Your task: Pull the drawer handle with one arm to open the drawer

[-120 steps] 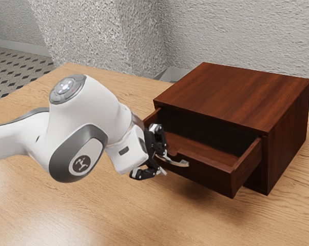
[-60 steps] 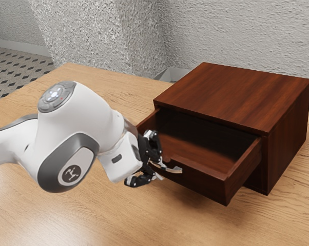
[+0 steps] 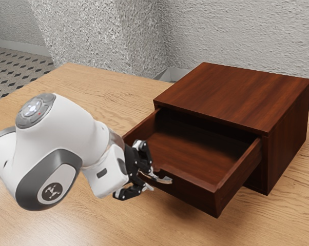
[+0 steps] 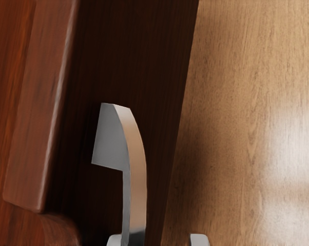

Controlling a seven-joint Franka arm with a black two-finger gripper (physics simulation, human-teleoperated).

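Observation:
A dark wooden cabinet [image 3: 236, 95] stands on the table with its single drawer [image 3: 195, 159] pulled well out toward the arm. On the drawer front sits a silver bar handle [image 3: 163, 179]. My black gripper [image 3: 143, 177] reaches it from the exterior view's left, one finger above the bar and one below, standing apart. In the wrist view the handle [image 4: 131, 169] runs up close along the drawer front [image 4: 123, 61]. It lies against one fingertip, while a strip of table shows between it and the other fingertip [image 4: 198, 240].
The light wooden table [image 3: 93, 97] extends around the cabinet, and my white arm [image 3: 57, 154] lies low over it at the exterior view's left. Grey textured walls rise behind. A tiled floor [image 3: 16, 72] lies beyond the table's far left edge.
My hand has drawn back toward the exterior view's lower left, and the drawer has slid further out of the cabinet with it. The cabinet itself has stayed put.

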